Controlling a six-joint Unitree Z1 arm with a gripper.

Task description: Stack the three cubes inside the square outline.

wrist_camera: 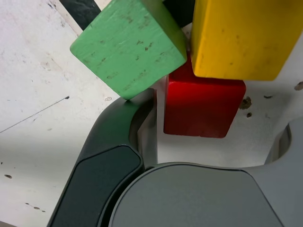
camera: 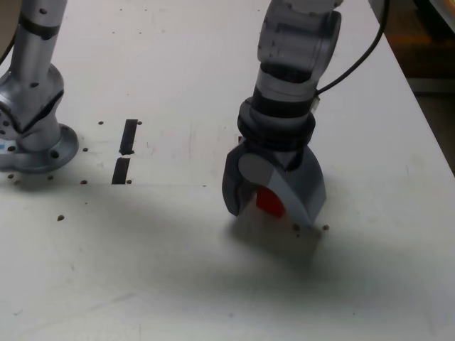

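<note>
Gripper point(camera: 274, 206) lowered over the small matte red cube point(camera: 269, 202) on the white bench point(camera: 178, 270), mid-bench toward its right edge in the exterior view; jaws spread around it, not visibly clamped.

A clean grasp likely needs the jaws centred on the red cube alone, since the scuffed green cube point(wrist_camera: 129, 45) and yellow cube point(wrist_camera: 241, 38) crowd it, seemingly touching; the square outline point(wrist_camera: 83, 8) shows only as a black corner beyond them.

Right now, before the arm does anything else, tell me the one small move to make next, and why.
Probably close the gripper on the red cube. It already sits between the open jaws, and the wrist view shows a thin gap beside it, so nothing is gripped yet. Close gently, because the green cube and yellow cube crowd it.
</note>
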